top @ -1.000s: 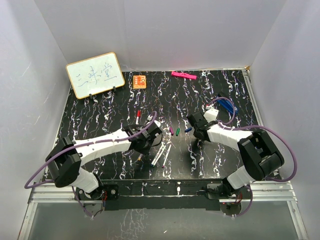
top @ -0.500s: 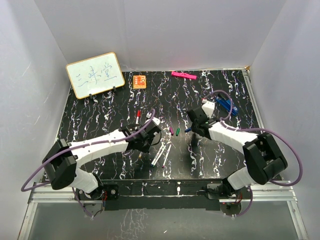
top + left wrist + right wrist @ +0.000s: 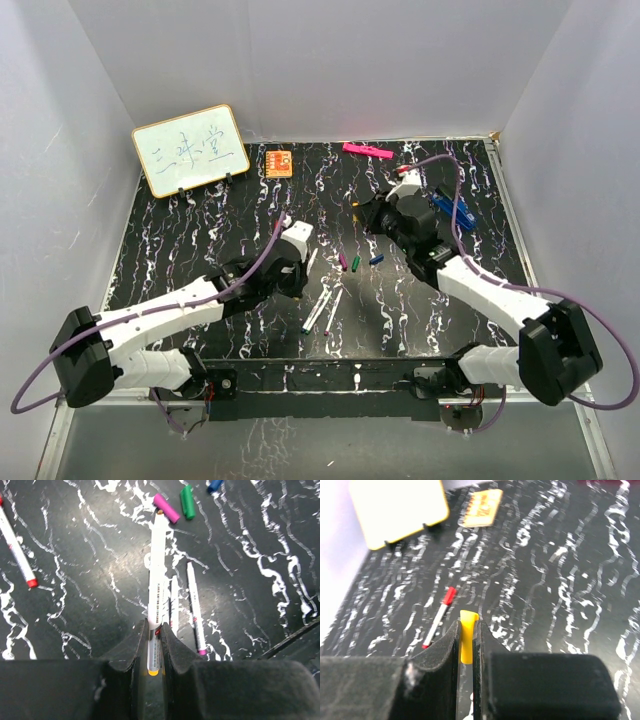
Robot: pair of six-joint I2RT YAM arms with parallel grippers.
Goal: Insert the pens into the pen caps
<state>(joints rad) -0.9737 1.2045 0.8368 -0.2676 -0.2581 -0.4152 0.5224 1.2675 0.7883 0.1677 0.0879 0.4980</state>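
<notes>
Right gripper point(image 3: 468, 626) farther over marbled table point(image 3: 190, 235)

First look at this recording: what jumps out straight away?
The left gripper is shut on a white pen, and the right gripper is shut on a yellow cap. A purple cap, a green cap and loose pens lie on the black marbled table.

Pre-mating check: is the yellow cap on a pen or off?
Off. The yellow cap is pinched alone between the right fingers; the pen in the left fingers has a bare tip.
</notes>
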